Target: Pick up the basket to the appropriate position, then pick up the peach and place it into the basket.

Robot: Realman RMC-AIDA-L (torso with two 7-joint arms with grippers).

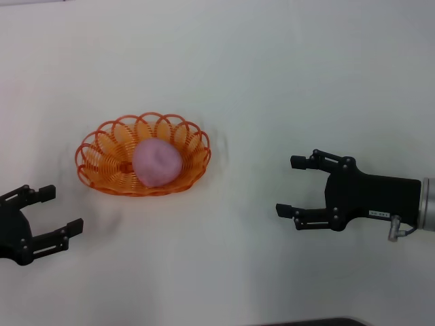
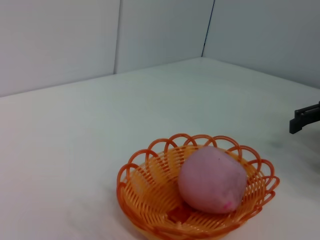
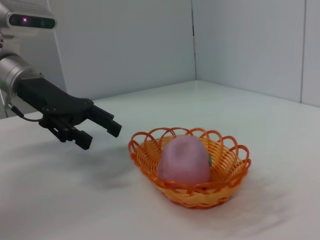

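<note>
Resting inside the shallow orange looped-wire basket, the round pale pink peach lies well ahead of the right end effector and just beyond the left end effector. Both are spread apart, empty. Judged finished; any retreat should stay clear of the scalloped rim on the white table.

- A plain white worktop carries everything here, its matte surface running back to pale wall panels in the wrist views.
- The orange basket of looped wire sits flat on the worktop, toward the robot's left.
- It is the only thing resting directly on the surface; the peach lies inside it, off the worktop.
</note>
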